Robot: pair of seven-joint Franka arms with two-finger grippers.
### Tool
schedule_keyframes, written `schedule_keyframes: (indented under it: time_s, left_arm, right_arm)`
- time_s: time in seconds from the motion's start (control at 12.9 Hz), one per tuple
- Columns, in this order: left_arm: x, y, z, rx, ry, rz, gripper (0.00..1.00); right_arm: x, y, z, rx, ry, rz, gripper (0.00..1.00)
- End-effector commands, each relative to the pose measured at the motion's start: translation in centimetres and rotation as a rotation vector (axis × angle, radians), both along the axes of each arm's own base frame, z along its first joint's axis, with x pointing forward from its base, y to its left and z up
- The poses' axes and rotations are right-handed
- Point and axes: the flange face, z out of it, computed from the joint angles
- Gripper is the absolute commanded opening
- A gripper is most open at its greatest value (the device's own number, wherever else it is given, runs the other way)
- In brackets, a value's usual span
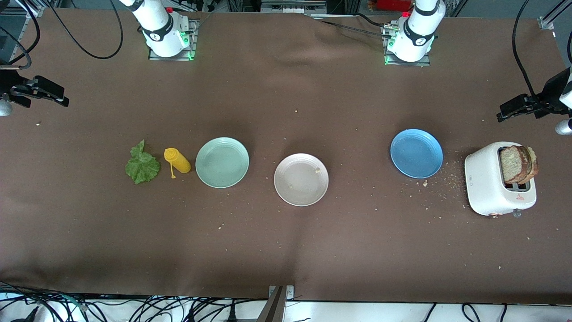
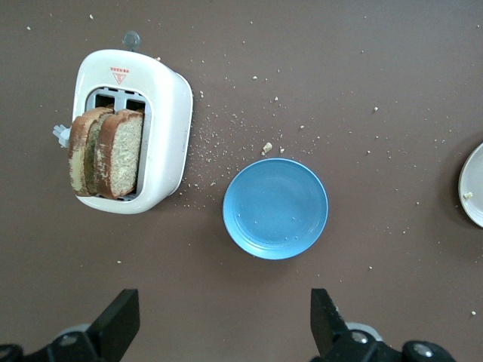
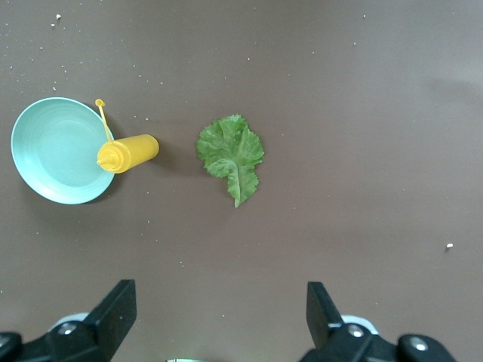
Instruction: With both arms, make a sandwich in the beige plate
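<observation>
The beige plate (image 1: 301, 179) lies in the middle of the table with only a few crumbs on it; its edge shows in the left wrist view (image 2: 474, 185). Two brown bread slices (image 1: 518, 163) (image 2: 106, 151) stand upright in a white toaster (image 1: 487, 183) at the left arm's end. A green lettuce leaf (image 1: 142, 164) (image 3: 232, 154) lies flat at the right arm's end. My left gripper (image 2: 224, 309) hangs open, high over bare cloth near the toaster and blue plate. My right gripper (image 3: 219, 302) hangs open, high over bare cloth near the lettuce. Neither holds anything.
A blue plate (image 1: 416, 153) (image 2: 275, 209) lies between the toaster and the beige plate. A mint-green plate (image 1: 222, 162) (image 3: 56, 151) lies beside a yellow squeeze bottle (image 1: 177, 161) (image 3: 128, 153) that rests on its side next to the lettuce. Crumbs are scattered around the toaster.
</observation>
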Motion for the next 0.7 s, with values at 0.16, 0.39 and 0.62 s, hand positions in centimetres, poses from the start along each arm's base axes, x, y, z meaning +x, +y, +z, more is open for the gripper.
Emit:
schedule_keyframes:
  time_s: [0.16, 0.39, 0.62]
  left_arm:
    - [0.07, 0.00, 0.31, -0.017, -0.009, -0.017, 1.00]
    - [0.09, 0.00, 0.32, -0.017, -0.010, -0.017, 1.00]
    - [0.23, 0.03, 0.07, -0.015, -0.012, -0.017, 1.00]
  right_arm:
    - [-0.13, -0.11, 0.64, -0.015, -0.002, 0.003, 1.00]
    - [-0.13, -0.11, 0.64, -0.015, -0.002, 0.003, 1.00]
    - [-0.15, -0.11, 0.63, -0.015, -0.001, 0.003, 1.00]
